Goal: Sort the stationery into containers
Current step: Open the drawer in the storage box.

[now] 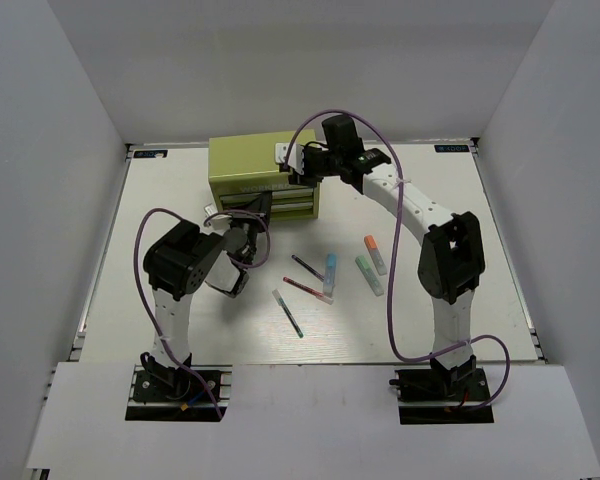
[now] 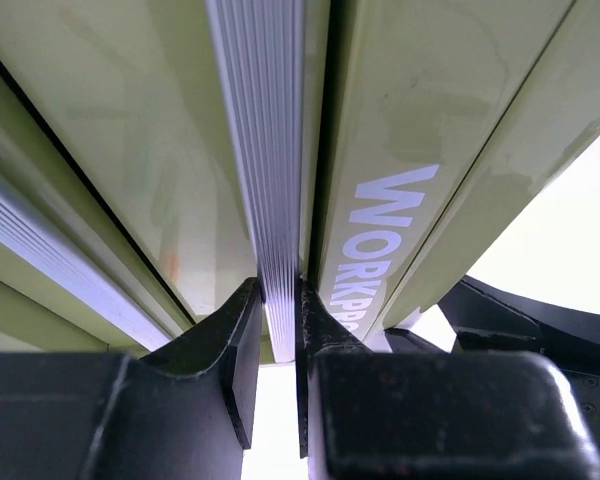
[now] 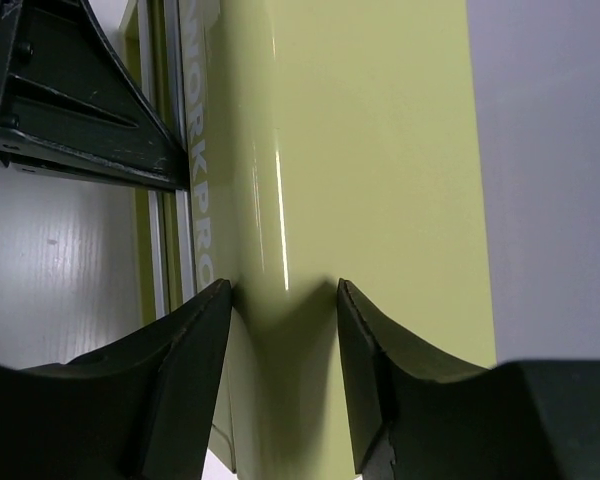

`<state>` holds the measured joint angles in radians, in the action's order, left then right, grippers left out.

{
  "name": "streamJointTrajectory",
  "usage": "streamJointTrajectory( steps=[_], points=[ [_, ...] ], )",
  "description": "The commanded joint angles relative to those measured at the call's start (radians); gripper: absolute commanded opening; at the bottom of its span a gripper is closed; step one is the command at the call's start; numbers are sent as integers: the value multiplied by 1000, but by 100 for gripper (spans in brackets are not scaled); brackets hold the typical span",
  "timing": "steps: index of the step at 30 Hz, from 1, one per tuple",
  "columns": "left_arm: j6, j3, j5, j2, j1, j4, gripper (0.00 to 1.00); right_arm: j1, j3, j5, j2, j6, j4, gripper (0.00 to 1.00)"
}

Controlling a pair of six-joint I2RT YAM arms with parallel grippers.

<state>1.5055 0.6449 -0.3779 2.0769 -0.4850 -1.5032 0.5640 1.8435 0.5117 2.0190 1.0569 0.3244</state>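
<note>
The olive-green tool chest (image 1: 250, 165) stands at the back of the table. My left gripper (image 1: 259, 207) is at the chest's front, shut on a ribbed silver drawer handle (image 2: 265, 150), with a finger on each side of it. My right gripper (image 1: 300, 160) is open, its tips resting on the chest's top (image 3: 380, 150) near the front right corner, and nothing is held between them. Loose on the table lie an orange highlighter (image 1: 375, 253), a green highlighter (image 1: 369, 274), a light blue highlighter (image 1: 330, 272), a dark pen (image 1: 307, 267), a red pen (image 1: 307, 290) and a white-green pen (image 1: 288, 312).
White walls close in the table on the left, back and right. The stationery lies between the two arms, in front of the chest. Purple cables (image 1: 395, 300) loop from each arm over the table.
</note>
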Motion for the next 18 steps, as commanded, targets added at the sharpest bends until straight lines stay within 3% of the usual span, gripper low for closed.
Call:
streamJointTrajectory(
  steps=[1, 18],
  points=[
    [-33, -102, -30, 2, -12, -308, 0, -4, 26, -28, 34, -21, 47, 50],
    [-70, -266, 0, -150, -84, -308, 0, -12, 66, -96, 70, -104, 42, 49]
  ],
)
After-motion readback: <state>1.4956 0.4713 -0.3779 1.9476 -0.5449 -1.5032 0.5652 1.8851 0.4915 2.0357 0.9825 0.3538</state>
